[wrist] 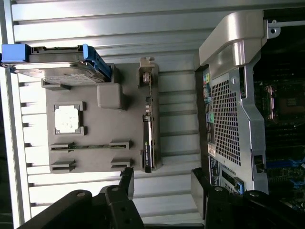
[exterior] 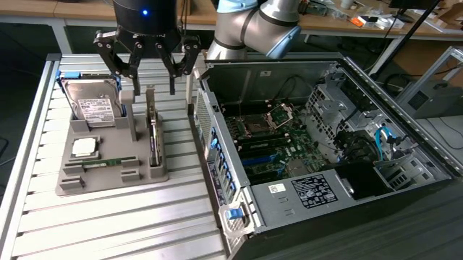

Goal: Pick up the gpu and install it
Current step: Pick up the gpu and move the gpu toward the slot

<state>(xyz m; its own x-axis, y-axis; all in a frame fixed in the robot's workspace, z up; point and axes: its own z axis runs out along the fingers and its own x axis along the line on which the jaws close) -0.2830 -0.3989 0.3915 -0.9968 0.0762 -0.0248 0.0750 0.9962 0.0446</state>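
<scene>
Step in hand: the pick, approach phase. Nothing grasped yet.

- Jaws: wide open, empty. In the exterior view you're hanging above the far end of the fixture (exterior: pixel 108 181), with the fingertips (exterior: pixel 134 81) either side of the gpu's line and clear of it, no contact.
- gpu (exterior: pixel 153 132): standing on edge in its slot along the fixture side nearest the case (exterior: pixel 326 216), silver bracket end away from the exterior camera. In the wrist view the gpu (wrist: pixel 148 138) lies ahead of the fingertips (wrist: pixel 126 179), nearer one finger than the other.
- Neighbours on the fixture: drive (exterior: pixel 94 105) upright just beside the gpu, cpu (exterior: pixel 84 146) lying flat and RAM (exterior: pixel 108 161) standing on its long edge further out. All sit on the slatted bench (exterior: pixel 108 227).
- Case: side off, motherboard (exterior: pixel 268 146) exposed. Nothing installed there by you yet.

My read on what the grab needs:
- Centre yourself across the card's thickness so both fingers close evenly.
- Come straight down and straddle the top edge only.
- Keep the outer finger off the grey post and the drive; that gap looks tight.
- A skewed grip would likely jam the card in its slot on the lift.
</scene>
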